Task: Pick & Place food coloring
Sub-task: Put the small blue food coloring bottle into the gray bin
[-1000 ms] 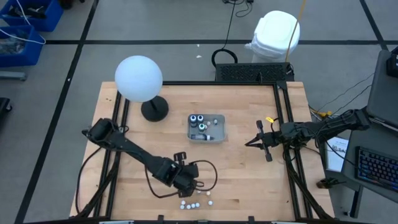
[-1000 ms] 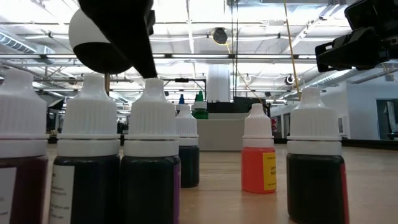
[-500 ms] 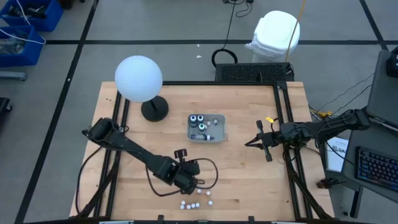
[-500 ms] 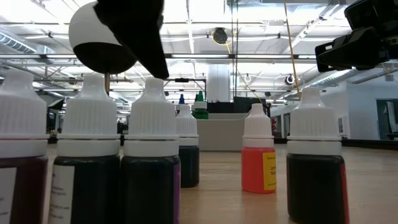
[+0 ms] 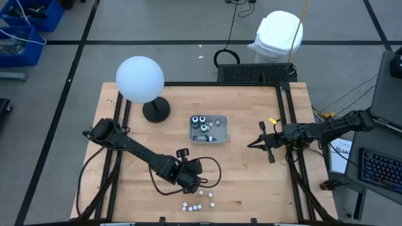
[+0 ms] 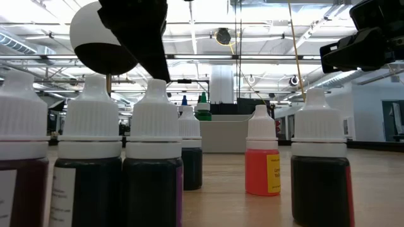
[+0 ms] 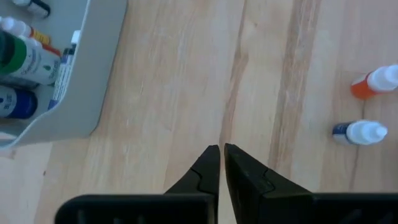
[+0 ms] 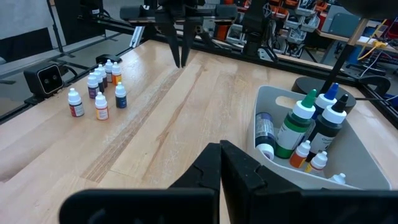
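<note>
My left gripper (image 7: pixel 220 148) clenched, empty, above bare wood nr small dye bottles (image 5: pixel 197 206). Right gripper (image 8: pixel 221 147) clenched beside tray (image 5: pixel 222 137).

You have bright, even light from overhead. In the low view the ceiling strip lights (image 6: pixel 189 25) glare white and wash out the room behind, while the nearest bottles (image 6: pixel 151 164) sit close to the lens, soft and dark-bodied. The worktop (image 5: pixel 251 169) in the high view shows only faint shadows. The left wrist view is slightly blurred; its bottles (image 7: pixel 360 132) look smeared.
</note>
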Robot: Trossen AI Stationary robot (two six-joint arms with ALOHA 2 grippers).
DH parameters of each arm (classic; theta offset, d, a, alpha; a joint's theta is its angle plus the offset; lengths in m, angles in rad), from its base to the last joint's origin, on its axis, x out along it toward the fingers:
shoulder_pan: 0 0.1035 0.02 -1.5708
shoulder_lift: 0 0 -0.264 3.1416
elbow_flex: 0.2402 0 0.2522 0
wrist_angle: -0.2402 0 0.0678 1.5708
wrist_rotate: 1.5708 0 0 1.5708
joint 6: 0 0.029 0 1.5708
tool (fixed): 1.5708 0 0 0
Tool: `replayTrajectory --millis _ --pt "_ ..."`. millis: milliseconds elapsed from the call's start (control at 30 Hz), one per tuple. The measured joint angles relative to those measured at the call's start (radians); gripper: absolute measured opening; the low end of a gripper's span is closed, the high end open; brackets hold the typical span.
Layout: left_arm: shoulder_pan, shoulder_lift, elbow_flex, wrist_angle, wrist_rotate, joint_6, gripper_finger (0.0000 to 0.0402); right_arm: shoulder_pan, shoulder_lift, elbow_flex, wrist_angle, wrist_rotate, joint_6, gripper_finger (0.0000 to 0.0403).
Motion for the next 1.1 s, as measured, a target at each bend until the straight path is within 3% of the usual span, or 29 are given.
replayTrajectory --millis 133,267,533,900,1100 --pt "0.007 0.000 0.000 -0.030 0.023 -0.007 0.0006 0.000 0.000 0.000 0.000 0.000 0.000 0.0000" --pt "-0.008 0.001 0.000 0.032 0.112 -0.001 0.0012 0.000 0.000 0.000 0.000 0.000 0.000 0.0000" --pt "-0.053 0.017 0.001 0.158 0.146 -0.007 0.0011 0.000 0.000 0.000 0.000 0.000 0.000 0.0000" --pt "-0.060 0.030 0.001 0.263 0.177 0.072 0.0154 0.000 0.004 0.000 0.000 0.000 0.000 0.0000" --pt "-0.062 0.054 0.001 0.273 0.178 0.131 0.0207 0.000 0.006 0.000 0.002 0.000 0.000 0.0000"
